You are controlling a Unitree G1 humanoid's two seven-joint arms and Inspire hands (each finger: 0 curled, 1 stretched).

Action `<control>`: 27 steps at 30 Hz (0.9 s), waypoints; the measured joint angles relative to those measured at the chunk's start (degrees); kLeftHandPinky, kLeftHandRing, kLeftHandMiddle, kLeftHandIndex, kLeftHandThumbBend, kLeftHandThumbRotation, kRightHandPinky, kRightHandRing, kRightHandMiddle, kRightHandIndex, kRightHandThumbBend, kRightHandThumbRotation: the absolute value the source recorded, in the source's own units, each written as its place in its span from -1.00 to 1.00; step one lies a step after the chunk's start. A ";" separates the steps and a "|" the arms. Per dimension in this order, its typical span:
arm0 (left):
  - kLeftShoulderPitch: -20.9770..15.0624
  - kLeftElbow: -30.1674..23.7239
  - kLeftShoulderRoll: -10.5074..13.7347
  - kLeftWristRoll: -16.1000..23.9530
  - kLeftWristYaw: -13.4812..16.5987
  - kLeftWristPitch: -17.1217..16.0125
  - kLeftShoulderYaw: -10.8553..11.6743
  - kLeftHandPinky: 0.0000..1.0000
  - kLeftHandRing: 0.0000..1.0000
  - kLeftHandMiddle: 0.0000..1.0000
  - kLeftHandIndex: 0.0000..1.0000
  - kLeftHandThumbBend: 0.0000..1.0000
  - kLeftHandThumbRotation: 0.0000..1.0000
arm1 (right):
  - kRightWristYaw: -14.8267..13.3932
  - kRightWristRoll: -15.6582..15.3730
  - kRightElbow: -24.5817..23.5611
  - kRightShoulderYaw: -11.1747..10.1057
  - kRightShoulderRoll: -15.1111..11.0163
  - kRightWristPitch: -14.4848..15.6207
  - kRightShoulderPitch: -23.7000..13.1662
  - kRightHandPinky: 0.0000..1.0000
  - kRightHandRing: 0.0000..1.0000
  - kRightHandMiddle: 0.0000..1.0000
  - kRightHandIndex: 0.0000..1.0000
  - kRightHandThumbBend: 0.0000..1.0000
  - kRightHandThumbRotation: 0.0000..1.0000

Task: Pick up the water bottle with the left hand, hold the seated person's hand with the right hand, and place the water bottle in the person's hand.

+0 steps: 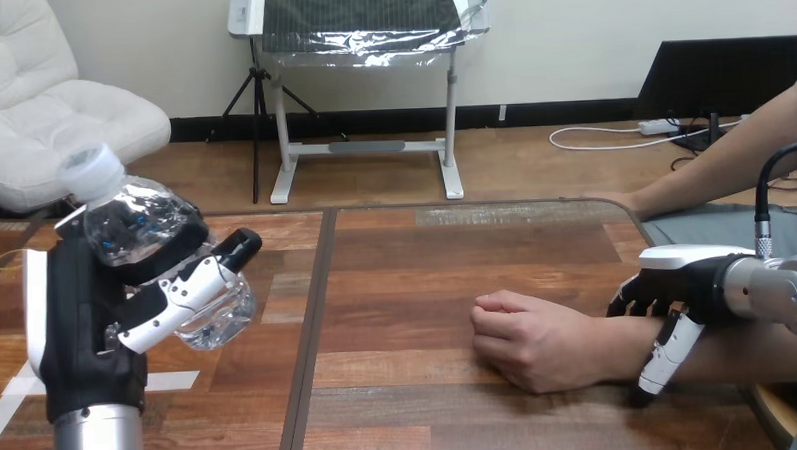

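- Mid-body of the water bottle (134, 219): covered by curled fingers of the left hand (78, 326).
- Fingertips of the right hand (686, 275): out of sight behind the person's wrist (619, 347).
- The person's forearm (739, 353): cut off at the right edge.
- Near edge of the table (426, 274): cut off.

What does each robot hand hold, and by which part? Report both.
The left hand grips the white-capped clear plastic water bottle round its middle. The right hand curls round the person's wrist.
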 measured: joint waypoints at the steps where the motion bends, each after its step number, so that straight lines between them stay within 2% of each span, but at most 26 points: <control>1: 0.00 0.00 0.00 0.01 0.00 0.00 0.07 -0.64 -0.53 -0.42 -0.31 0.07 -1.00 | -0.02 0.07 -0.02 0.00 -0.01 0.02 0.04 0.41 0.69 0.75 0.71 1.00 -0.30; 10: -0.05 0.00 0.00 -0.21 -0.17 0.00 0.42 -0.64 -0.52 -0.41 -0.30 0.07 -1.00 | -0.18 0.75 -0.22 -0.04 -0.09 0.14 0.41 0.43 0.66 0.72 0.69 0.95 -0.36; 20: -0.27 0.00 0.01 -0.23 -0.37 -0.03 0.65 -0.63 -0.52 -0.41 -0.30 0.09 -1.00 | -1.13 1.10 -0.24 -0.04 -0.10 0.13 0.80 0.13 0.30 0.40 0.61 0.88 -0.44; 27: -0.36 0.00 0.01 -0.23 -0.37 -0.05 0.68 -0.63 -0.52 -0.41 -0.30 0.11 -1.00 | -2.40 1.34 -0.14 -0.11 0.17 0.15 0.98 0.01 0.19 0.30 0.50 0.85 -0.56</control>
